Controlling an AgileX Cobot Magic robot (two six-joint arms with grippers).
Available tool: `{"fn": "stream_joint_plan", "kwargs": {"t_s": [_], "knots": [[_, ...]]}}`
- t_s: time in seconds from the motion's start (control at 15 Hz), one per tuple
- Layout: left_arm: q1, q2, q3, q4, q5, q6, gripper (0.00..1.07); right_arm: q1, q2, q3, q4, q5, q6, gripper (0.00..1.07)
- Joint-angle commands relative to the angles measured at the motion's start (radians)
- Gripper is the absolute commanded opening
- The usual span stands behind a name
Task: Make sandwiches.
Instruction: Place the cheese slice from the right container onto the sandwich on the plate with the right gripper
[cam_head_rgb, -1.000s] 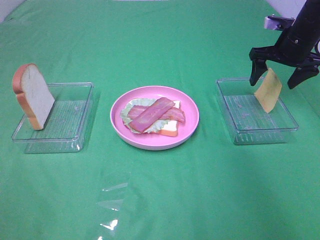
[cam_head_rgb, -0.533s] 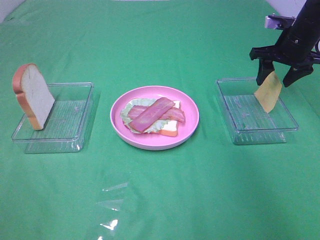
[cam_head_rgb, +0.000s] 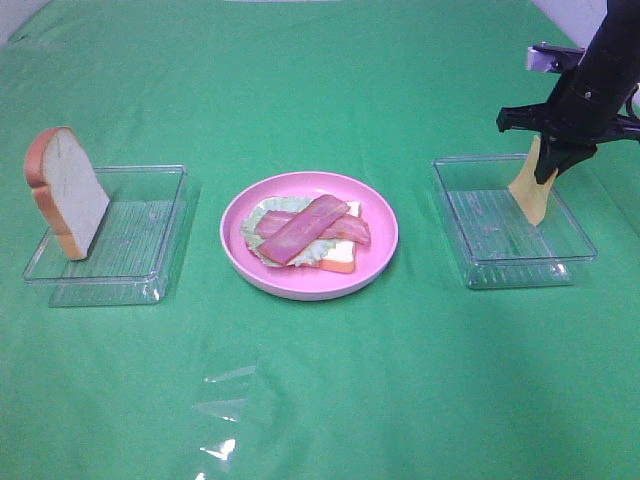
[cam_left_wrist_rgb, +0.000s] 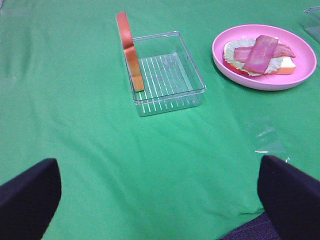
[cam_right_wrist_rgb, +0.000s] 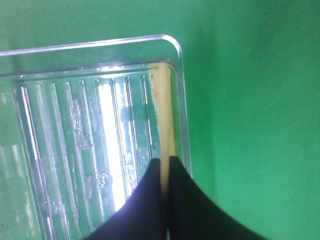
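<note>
- My right fingers (cam_head_rgb: 546, 160) are pressed together on the upper edge of the cheese slice (cam_head_rgb: 533, 196). In the right wrist view the two black fingers (cam_right_wrist_rgb: 148, 202) meet with the thin yellow cheese slice (cam_right_wrist_rgb: 164, 115) pinched between them.
- The cheese slice hangs from my fingertips toward 6 o'clock, inside the right tray (cam_head_rgb: 500, 272). It sits at about 1 o'clock of that tray's middle, just beside the outer wall.
- I cannot tell whether its lower edge touches the tray floor.
- The cheese slice is a flat orange-yellow square, pale along the rim and thin when seen edge-on.
- It stands on edge, slightly tilted, with its broad face turned toward the pink plate (cam_head_rgb: 300, 288) at 9 o'clock. Seen from my wrist, its long axis runs along the tray wall (cam_right_wrist_rgb: 181, 100) into the corner.
- My left fingers (cam_left_wrist_rgb: 30, 192) are spread wide over the green tabletop (cam_left_wrist_rgb: 75, 140), pinching nothing.
- On the pink plate, at 9 o'clock of the right tray, bacon strips (cam_head_rgb: 305, 228) lie crossed over a lettuce leaf (cam_head_rgb: 254, 222) and a bread base (cam_head_rgb: 340, 264).
- At 9 o'clock of the plate a bread slice (cam_head_rgb: 66, 190) stands upright at the outer edge of the left tray (cam_head_rgb: 150, 288).
</note>
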Motion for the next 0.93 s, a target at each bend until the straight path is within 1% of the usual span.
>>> {"fn": "stream_joint_plan", "kwargs": {"t_s": [0.07,0.33,0.6,0.93], "knots": [[0.003,-0.017,0.000,-0.003,-0.001,0.001,1.02,-0.001,-0.001,0.002,-0.008,0.010,-0.007,0.00],[0.003,-0.017,0.000,-0.003,-0.001,0.001,1.02,-0.001,-0.016,0.002,-0.008,0.016,-0.010,0.00],[0.003,-0.017,0.000,-0.003,-0.001,0.001,1.02,-0.001,-0.066,0.002,-0.008,0.017,-0.028,0.00],[0.003,-0.017,0.000,-0.003,-0.001,0.001,1.02,0.001,-0.171,0.002,0.007,0.069,-0.028,0.00]]}}
